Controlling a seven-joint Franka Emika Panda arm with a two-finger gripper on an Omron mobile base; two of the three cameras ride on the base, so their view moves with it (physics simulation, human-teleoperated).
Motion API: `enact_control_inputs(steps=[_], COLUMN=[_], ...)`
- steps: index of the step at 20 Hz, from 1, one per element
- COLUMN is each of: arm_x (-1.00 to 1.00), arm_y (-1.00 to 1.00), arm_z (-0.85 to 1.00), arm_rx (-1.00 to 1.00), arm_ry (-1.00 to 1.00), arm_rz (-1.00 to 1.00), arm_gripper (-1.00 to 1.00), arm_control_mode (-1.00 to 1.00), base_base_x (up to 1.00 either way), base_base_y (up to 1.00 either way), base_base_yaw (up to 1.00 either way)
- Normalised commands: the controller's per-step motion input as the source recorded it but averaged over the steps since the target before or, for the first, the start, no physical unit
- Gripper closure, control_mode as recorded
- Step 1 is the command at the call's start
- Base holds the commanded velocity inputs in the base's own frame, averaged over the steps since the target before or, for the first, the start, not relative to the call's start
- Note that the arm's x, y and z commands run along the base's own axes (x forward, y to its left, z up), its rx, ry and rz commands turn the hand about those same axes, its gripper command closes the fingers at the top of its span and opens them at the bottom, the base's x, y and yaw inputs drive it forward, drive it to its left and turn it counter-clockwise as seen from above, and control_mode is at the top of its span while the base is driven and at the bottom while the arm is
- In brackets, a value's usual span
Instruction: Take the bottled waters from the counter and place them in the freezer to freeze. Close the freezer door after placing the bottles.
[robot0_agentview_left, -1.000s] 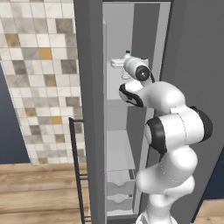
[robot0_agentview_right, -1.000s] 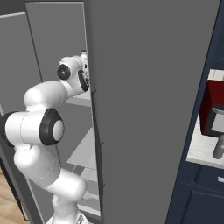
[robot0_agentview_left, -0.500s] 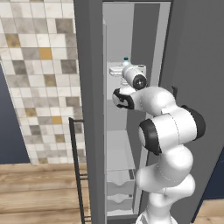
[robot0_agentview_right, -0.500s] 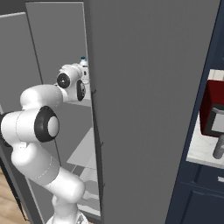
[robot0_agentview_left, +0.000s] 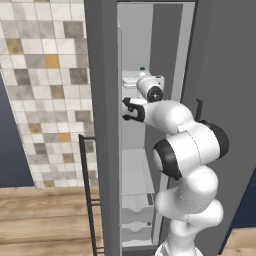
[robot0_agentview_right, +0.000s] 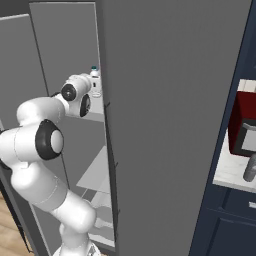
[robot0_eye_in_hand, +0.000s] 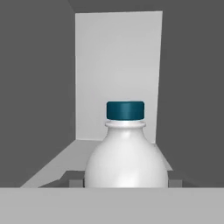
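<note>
White robot arm reaches into the tall narrow grey freezer (robot0_agentview_left: 170, 45), pale grey-white inside. Tool (robot0_agentview_left: 141, 79) sits up at the upper white shelf (robot0_agentview_left: 131, 80) level, just inside the front of the compartment; in the right base view the tool (robot0_agentview_right: 93, 86) is just past the freezer's front edge.

Hand view: white smooth plastic water bottle with a dark blue cap (robot0_eye_in_hand: 125, 151) stands upright right in front of the camera, dead centre, between the two small dark fingertips (robot0_eye_in_hand: 77, 182) showing at either side of its body. Tool is clenched on that bottle. Bottle base is hidden, can't tell if it rests on the shelf or hangs just above it. Pale back wall of the freezer behind it, shelf surface running away underneath.

Left base view: blue cap of the bottle (robot0_agentview_left: 142, 69) pokes up just above the wrist. Right base view: same bottle (robot0_agentview_right: 94, 80) visible upright beside the wrist, cap on top.

Tall flat matte grey freezer door (robot0_agentview_left: 102, 125) stands open to the left, thin dark vertical bar handle (robot0_agentview_left: 87, 195) low on it. White drawers (robot0_agentview_left: 136, 220) at the freezer bottom.

Second bottle, smoky grey (robot0_agentview_right: 249, 168), stands on the white marble-look worktop (robot0_agentview_right: 230, 172) far right, next to the dark red microwave (robot0_agentview_right: 245, 125), well apart from the freezer.
</note>
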Motion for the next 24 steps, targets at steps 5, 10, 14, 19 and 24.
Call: enact_control_inputs(steps=[5, 10, 14, 19, 24], arm_x=[0.0, 0.0, 0.0, 0.01, 0.01], arm_y=[0.0, 0.0, 0.0, 0.0, 0.0], arm_z=[-0.08, 0.0, 0.0, 0.0, 0.0], arm_rx=[0.0, 0.0, 0.0, 0.0, 0.0], arm_ry=[0.0, 0.0, 0.0, 0.0, 0.0], arm_rz=[0.0, 0.0, 0.0, 0.0, 0.0], arm_gripper=[1.0, -1.0, -1.0, -1.0, -1.0], arm_control_mode=[-1.0, -1.0, -1.0, -1.0, -1.0], base_base_x=[0.0, 0.0, 0.0, 0.0, 0.0], base_base_y=[0.0, 0.0, 0.0, 0.0, 0.0], base_base_yaw=[0.0, 0.0, 0.0, 0.0, 0.0])
